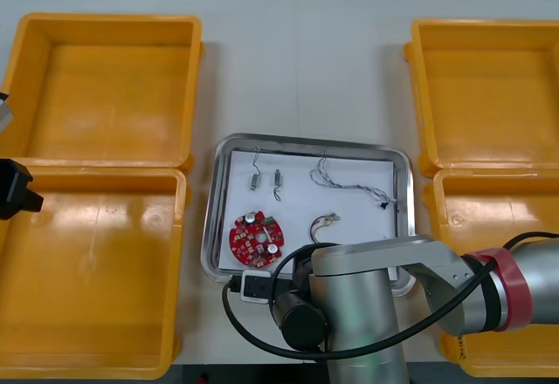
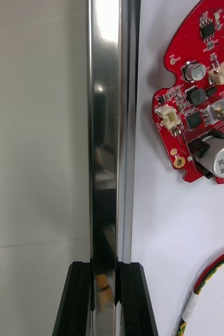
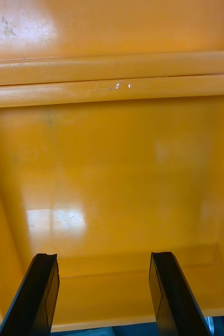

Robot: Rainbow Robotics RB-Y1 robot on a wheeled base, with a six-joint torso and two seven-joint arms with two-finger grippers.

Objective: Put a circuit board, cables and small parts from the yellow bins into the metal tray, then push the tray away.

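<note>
Metal tray [image 1: 314, 140], loaded: our right hand [image 2: 105, 270] clamps its rim; we judge a straight push away comes next. Left hand [image 3: 104, 262] parted, over a yellow bin [image 3: 112, 79].

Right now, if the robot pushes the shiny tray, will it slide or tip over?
Probably slides: the metal tray is low and flat on the table, so tipping seems unlikely. It looks stiff, and the right gripper pinches its near rim. The red circuit board and red and yellow cable lie loose and might shift.
</note>
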